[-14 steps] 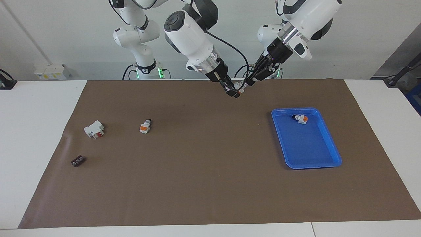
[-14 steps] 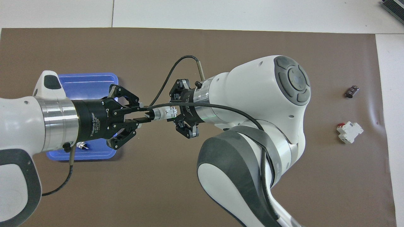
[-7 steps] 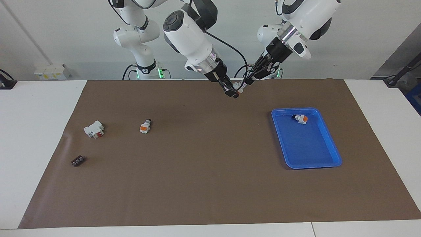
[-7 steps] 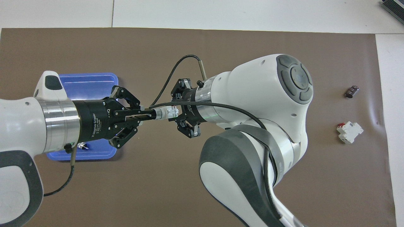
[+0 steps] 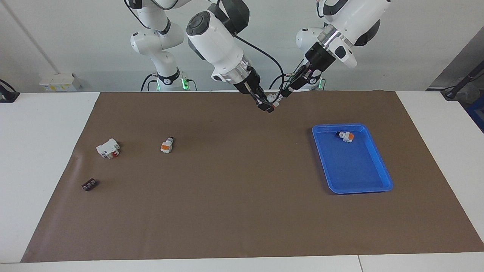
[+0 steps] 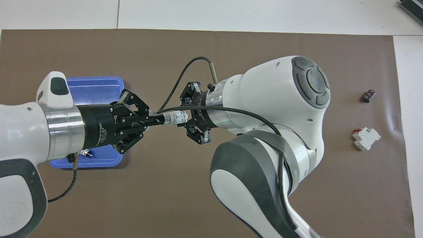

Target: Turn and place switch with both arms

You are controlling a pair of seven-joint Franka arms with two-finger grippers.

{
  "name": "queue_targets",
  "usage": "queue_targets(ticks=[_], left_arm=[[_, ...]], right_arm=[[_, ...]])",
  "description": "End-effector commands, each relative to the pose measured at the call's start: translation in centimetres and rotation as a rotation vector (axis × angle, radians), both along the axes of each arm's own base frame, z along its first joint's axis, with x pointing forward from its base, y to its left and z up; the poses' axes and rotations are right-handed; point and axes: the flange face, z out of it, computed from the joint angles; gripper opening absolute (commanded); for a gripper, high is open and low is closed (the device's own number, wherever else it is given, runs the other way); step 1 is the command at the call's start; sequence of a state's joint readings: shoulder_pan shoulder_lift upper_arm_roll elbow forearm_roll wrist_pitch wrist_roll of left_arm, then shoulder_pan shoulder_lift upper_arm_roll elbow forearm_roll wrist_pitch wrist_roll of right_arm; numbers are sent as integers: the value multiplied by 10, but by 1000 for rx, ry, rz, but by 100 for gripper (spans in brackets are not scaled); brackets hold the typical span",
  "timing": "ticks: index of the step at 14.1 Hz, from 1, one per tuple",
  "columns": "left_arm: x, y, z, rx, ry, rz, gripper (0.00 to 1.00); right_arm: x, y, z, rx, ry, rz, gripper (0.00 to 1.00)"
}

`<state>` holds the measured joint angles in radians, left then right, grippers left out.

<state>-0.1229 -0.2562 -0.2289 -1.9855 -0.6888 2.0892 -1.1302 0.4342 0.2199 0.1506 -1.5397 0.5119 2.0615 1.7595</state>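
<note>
Item one: the switch (image 6: 173, 118), held in the air over the middle of the brown mat (image 5: 242, 211), level and end-on between the two arms. The left pincer (image 6: 157, 119) has its fingertips together on the black knob end. The right pincer (image 6: 183, 118) is clamped on the white body, links splayed to the sides. Item two, at four o'clock from the switch in the facing view: blue tray (image 5: 355, 170), toward the left arm's end of the bench (image 5: 49, 151). It contains one twin switch (image 5: 345, 136) with an orange band, lying in the corner nearest the robots. Item three, at eight o'clock from the held switch in that view: second twin (image 5: 166, 145), loose on the mat. Item four, beside it toward the right arm's end: white block (image 5: 107, 148) with a red mark. Item five, farthest from the robots: small dark piece (image 5: 89, 185). Step in hand, as judged: mid-air transfer or turn, with both pincers gripping one part. Next move probably calls for one grip to loosen before either arm pulls away; otherwise the switch may be twisted or dropped. The tray looks like the likely destination.
</note>
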Motion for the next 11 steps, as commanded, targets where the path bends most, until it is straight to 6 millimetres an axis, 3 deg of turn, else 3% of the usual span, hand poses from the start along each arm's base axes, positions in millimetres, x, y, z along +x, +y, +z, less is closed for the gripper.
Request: queue_targets(ticks=[1,11], left_arm=[[-11,-9,1,25,-126,-156,0],[-19,-13,-3,143,-527,-752,0]], right_arm=[[0,1,3,21,-6,20,0],[0,1,3,21,-6,20,0]])
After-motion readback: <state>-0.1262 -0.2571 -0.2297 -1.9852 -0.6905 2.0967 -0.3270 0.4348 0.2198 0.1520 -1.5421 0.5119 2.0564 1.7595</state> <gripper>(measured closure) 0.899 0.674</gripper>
